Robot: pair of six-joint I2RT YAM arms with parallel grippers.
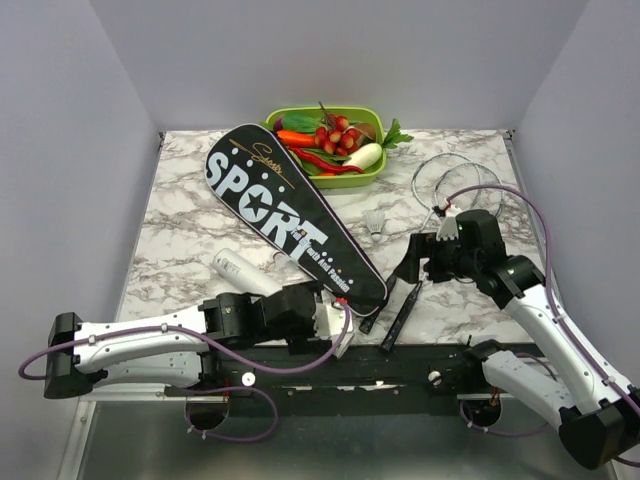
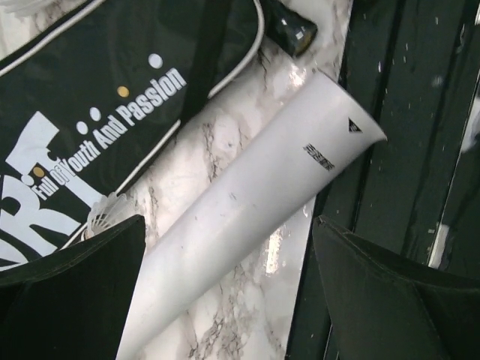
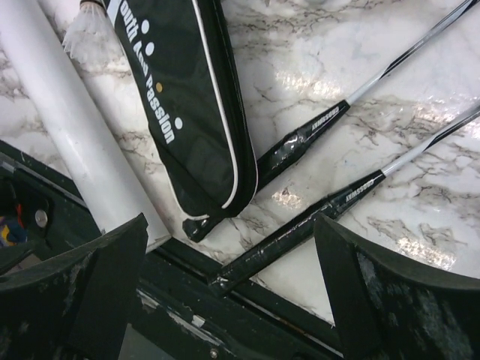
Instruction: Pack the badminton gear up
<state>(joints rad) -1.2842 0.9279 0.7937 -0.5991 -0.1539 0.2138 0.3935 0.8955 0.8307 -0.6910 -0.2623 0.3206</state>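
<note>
The long black bag [image 1: 290,222] lettered "SPORT" lies diagonally across the marble table [image 1: 190,225]. Its narrow end [image 3: 202,150] points toward the near edge. Two silver-framed rackets [image 1: 455,185] lie to its right, black handles [image 3: 300,232] reaching the table's near edge. One white shuttlecock [image 1: 376,223] stands between bag and rackets. Another shuttlecock [image 2: 105,214] lies against the bag beside a white tube [image 2: 247,202]. My left gripper [image 2: 229,225] hangs open above the tube's open end, holding nothing. Over the nearer racket handle my right gripper [image 3: 230,225] is open and empty.
A green tray [image 1: 372,172] of toy vegetables sits at the back, touching the wide end of the bag. A black rail [image 3: 247,315] runs along the table's near edge under both grippers. Grey walls close in the left, right and back.
</note>
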